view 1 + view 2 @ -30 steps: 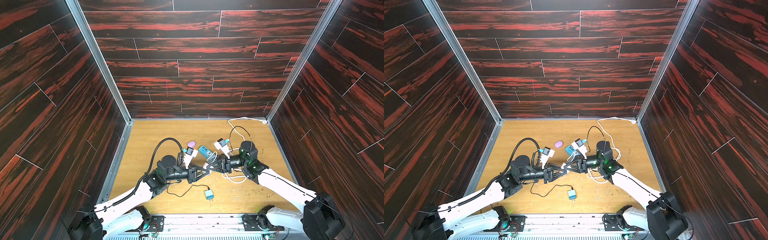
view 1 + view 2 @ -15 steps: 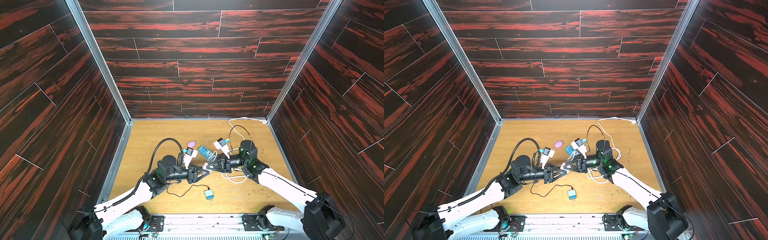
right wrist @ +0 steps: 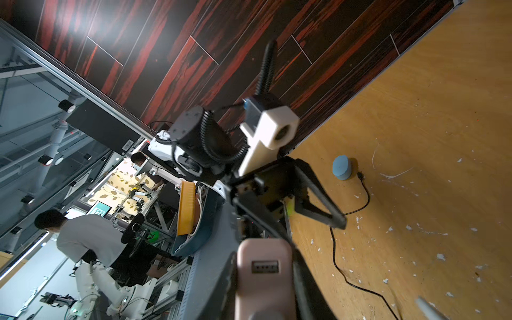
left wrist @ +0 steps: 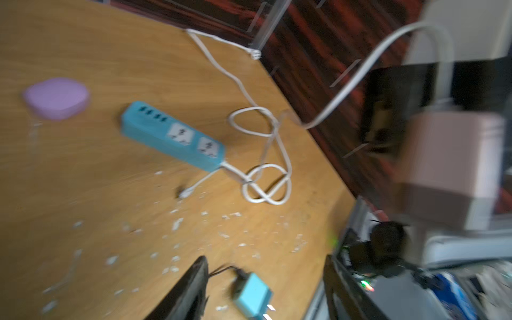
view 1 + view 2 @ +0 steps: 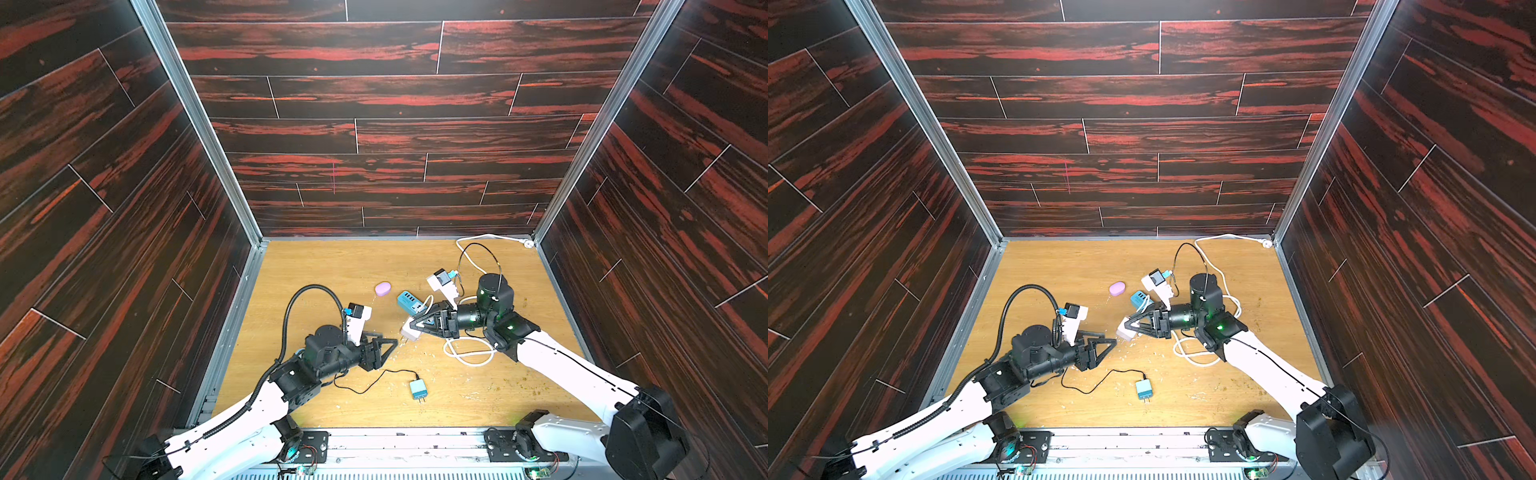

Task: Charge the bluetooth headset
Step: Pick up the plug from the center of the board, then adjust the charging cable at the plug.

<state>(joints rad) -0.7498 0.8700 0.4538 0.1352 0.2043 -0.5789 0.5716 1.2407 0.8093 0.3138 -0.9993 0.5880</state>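
Observation:
The bluetooth headset is a purple oval case (image 5: 382,288) (image 5: 1117,288) (image 4: 56,98) lying on the wooden floor beside a blue power strip (image 5: 409,302) (image 4: 173,135). My right gripper (image 5: 409,329) (image 5: 1126,330) (image 3: 264,277) is shut on a pale pink charger adapter (image 5: 408,333) (image 3: 264,273) (image 4: 448,155), held off the floor with its prongs facing the left arm. My left gripper (image 5: 388,340) (image 5: 1106,343) (image 4: 266,259) (image 3: 288,219) stands open and holds nothing, a short way from the adapter.
A blue plug adapter (image 5: 417,390) (image 4: 253,293) (image 3: 342,167) with a thin black cable (image 5: 365,384) lies near the front. White cable loops (image 5: 469,353) (image 4: 266,182) lie under the right arm. White crumbs litter the floor. Dark walls close in three sides.
My left gripper has opened and drawn back from the pink adapter, where both grippers met a second ago. The right gripper keeps its hold and has hardly moved.

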